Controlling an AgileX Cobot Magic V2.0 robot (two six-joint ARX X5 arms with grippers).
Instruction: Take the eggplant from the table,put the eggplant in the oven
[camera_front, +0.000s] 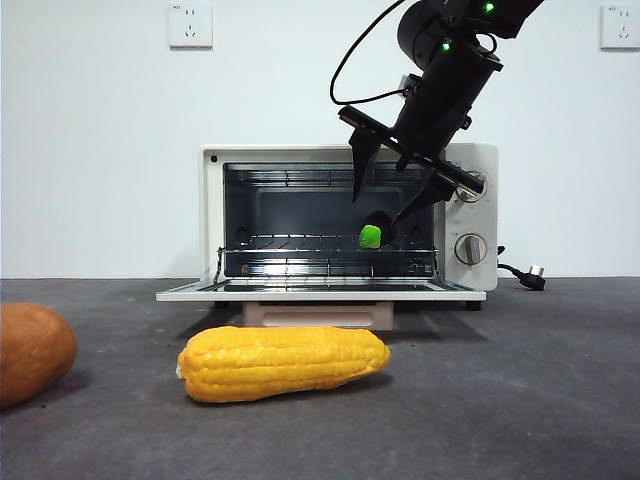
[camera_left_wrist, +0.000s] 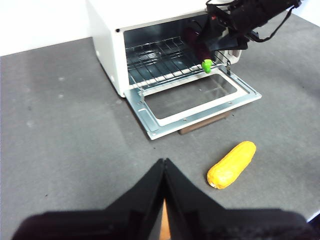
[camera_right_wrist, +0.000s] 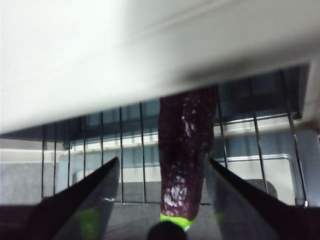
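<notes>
Nearest in the front view, a yellow corn cob (camera_front: 284, 363) is lying on the dark grey desk (camera_front: 520, 400), and a round orange-brown vegetable (camera_front: 32, 352) is sitting at the left edge, partly cut off by the frame. The left gripper (camera_left_wrist: 164, 172) is hovering over bare desk well apart from the oven, its fingers (camera_left_wrist: 145, 192) pressed together with nothing between them.

Behind the corn, the cream-white oven (camera_front: 347, 222) is standing with its door (camera_front: 320, 291) folded down flat. The right gripper (camera_front: 385, 205) is reaching in at the mouth of the oven from above, its fingers (camera_right_wrist: 95, 187) spread wide on either side of the eggplant (camera_right_wrist: 184, 150) without touching it. The eggplant is lying on the wire rack (camera_front: 300, 243) inside the oven, toward the knob side, its green stem end (camera_front: 370, 237) pointing out toward the open door.

In the front view only the stem end is showing clearly; the purple body is pointing away into the oven behind it. In the right wrist view the far end of the eggplant is disappearing under the oven's top edge.
</notes>
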